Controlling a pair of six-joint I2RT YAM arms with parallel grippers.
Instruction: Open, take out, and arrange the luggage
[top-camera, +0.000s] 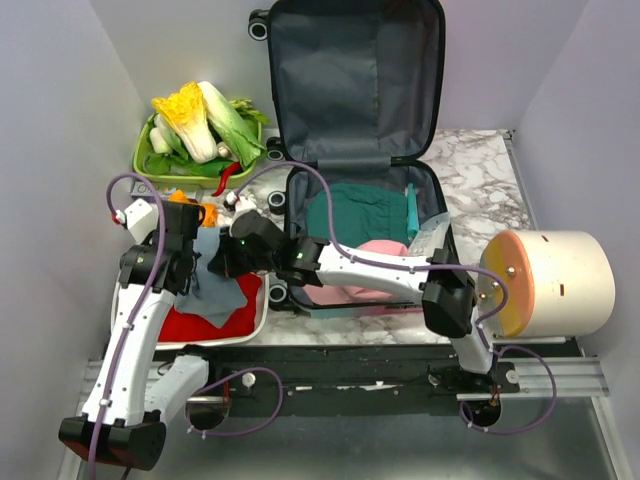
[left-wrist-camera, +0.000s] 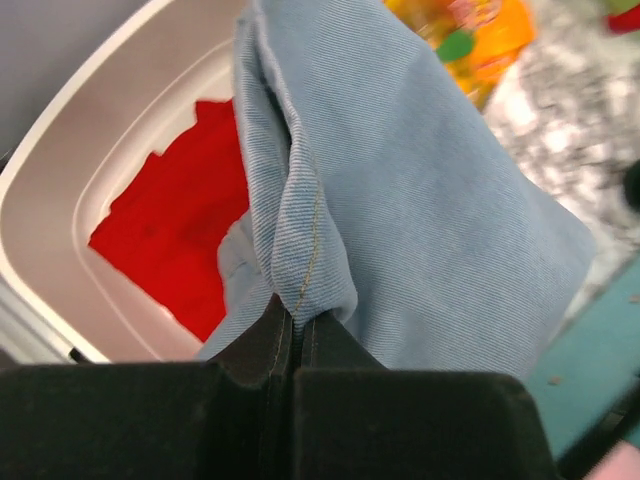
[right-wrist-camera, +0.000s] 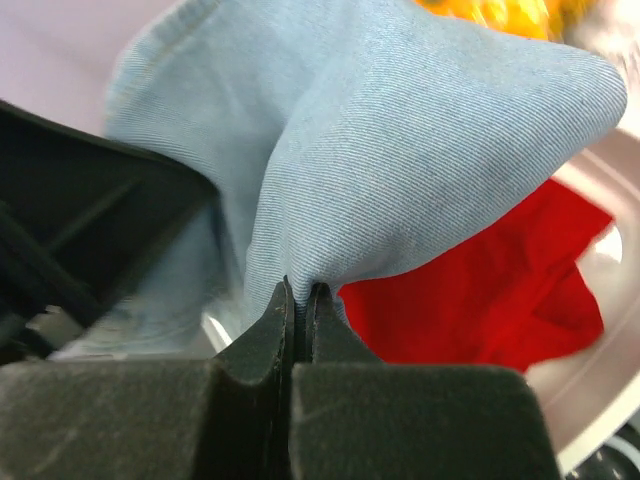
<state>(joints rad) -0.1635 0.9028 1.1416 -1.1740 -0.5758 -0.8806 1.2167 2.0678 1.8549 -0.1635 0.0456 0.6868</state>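
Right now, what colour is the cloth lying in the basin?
Red cloth; left wrist view shows it best.

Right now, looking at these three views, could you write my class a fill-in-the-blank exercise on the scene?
1. The left gripper and the right gripper both pinch a denim cloth coloured light ____.
2. The crumpled garment in the white rectangular plastic basin is ____.
3. The hard-shell suitcase with dark grey fabric lining lies ____.
Missing words: blue; red; open.

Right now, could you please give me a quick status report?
Left end effector and right end effector both shut on blue cloth, above basin. Luggage open, green cloth inside. No obstruction seen.
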